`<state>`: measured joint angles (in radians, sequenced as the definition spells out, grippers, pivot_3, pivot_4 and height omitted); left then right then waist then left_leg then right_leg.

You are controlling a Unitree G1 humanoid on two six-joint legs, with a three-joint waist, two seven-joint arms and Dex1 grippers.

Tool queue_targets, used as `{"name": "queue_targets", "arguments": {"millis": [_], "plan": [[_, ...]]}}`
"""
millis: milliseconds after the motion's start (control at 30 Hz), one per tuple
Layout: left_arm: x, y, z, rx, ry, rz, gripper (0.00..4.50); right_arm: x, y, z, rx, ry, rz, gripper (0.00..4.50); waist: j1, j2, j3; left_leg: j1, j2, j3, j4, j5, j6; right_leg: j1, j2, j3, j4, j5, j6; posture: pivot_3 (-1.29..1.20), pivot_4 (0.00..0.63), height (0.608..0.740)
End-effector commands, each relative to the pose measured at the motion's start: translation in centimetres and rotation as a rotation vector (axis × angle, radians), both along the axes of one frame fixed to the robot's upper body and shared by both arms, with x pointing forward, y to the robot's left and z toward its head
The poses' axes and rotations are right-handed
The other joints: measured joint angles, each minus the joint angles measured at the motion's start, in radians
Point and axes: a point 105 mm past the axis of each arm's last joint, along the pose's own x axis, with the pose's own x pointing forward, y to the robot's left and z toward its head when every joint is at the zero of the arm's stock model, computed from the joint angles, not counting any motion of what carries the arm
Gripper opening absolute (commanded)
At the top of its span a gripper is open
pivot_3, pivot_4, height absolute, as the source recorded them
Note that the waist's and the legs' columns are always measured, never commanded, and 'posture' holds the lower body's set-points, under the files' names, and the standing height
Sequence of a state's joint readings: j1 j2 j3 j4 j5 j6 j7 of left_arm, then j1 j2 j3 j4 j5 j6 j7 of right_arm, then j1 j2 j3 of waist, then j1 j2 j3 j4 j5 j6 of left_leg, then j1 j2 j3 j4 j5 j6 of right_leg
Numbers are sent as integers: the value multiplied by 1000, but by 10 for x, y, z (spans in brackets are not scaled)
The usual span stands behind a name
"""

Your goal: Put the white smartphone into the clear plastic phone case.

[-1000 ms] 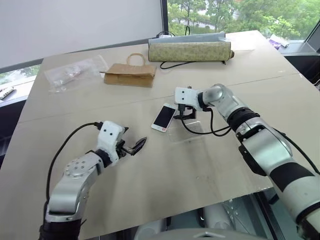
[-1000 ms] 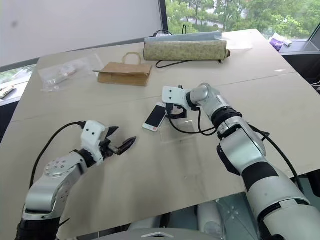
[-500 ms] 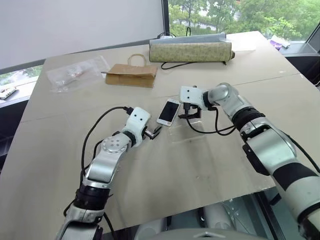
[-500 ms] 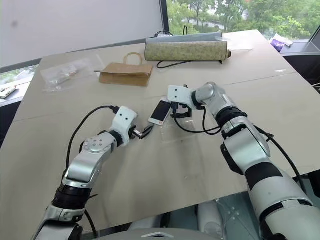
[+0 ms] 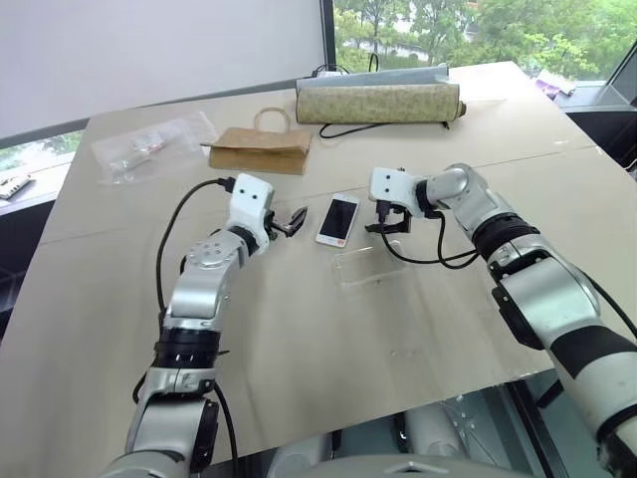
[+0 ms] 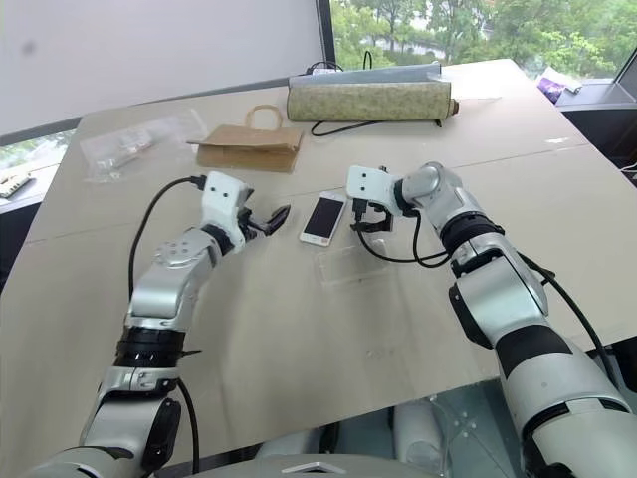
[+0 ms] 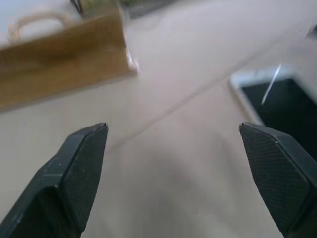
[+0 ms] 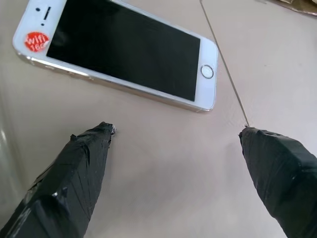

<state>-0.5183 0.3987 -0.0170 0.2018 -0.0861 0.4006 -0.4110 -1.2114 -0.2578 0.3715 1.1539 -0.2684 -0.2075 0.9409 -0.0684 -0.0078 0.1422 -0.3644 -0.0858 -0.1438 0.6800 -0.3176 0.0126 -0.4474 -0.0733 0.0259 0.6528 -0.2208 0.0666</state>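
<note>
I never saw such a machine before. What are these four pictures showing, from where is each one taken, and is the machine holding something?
It is a humanoid robot with two arms. Two pictures come from its head, looking down; two come from cameras on its wrists. The left gripper and right gripper are both open and hold nothing. On the table lie the white smartphone, screen up, between the grippers, and the clear plastic phone case nearer the robot. Farther back are a brown paper bag, a clear plastic bag and a long patterned pouch.

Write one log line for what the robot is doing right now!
left gripper: open, beside white smartphone | right gripper: open, other side of it | smartphone: flat on table, untouched | clear plastic phone case: lies empty near it
</note>
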Motion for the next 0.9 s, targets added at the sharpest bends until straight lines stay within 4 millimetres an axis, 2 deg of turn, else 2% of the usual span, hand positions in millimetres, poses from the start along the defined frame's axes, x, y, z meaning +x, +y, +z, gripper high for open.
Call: {"name": "queue_targets", "arguments": {"millis": [33,200,367,467,600,667,733,867,900], "plan": [[12,-19,4,87,-22,-67,4401,4,-6,33,86,-46,-6,4500,0,0,0,-1,0,-1,1,0,0,0,0,-1,0,0,0,0,150,740],[18,-30,-7,150,17,-153,4401,-3,-22,44,124,-25,-3,4500,-1,0,0,-1,0,-1,1,0,0,0,-4,-1,0,0,0,0,150,740],[15,-77,-4,61,12,-358,4401,-12,-35,41,123,11,-11,4500,9,0,0,-1,-1,-1,2,0,0,0,-5,-2,1,0,0,0,150,740],[16,-90,0,20,4,-395,4401,-13,-40,36,120,46,-61,4500,14,0,0,-3,-3,-2,4,0,0,0,-7,-3,1,0,0,0,150,740],[22,-78,7,11,-22,-342,4401,-20,-30,36,140,69,-13,4500,-2,0,0,-3,-1,-2,4,0,0,-1,-6,-3,2,0,0,0,150,740],[25,-58,14,-11,-54,-269,4401,-24,-29,29,42,42,49,4500,-6,0,0,-2,-1,-2,4,0,0,-1,-6,-3,4,0,0,0,150,740],[26,-47,21,-33,-77,-231,4401,-25,-32,24,-25,32,83,4500,-7,0,0,-1,-1,-1,4,0,0,-2,-5,-1,4,0,0,0,150,740],[9,-35,37,-156,-108,-237,4401,-30,-40,21,-94,70,154,4500,0,0,0,-1,-1,-1,4,0,0,-2,-6,-1,4,0,0,0,150,740],[-3,-35,39,-197,-103,-282,4401,-31,-40,20,-117,70,179,4500,1,0,0,-1,-1,-1,4,0,0,-2,-6,-2,3,0,0,0,150,740]]}}
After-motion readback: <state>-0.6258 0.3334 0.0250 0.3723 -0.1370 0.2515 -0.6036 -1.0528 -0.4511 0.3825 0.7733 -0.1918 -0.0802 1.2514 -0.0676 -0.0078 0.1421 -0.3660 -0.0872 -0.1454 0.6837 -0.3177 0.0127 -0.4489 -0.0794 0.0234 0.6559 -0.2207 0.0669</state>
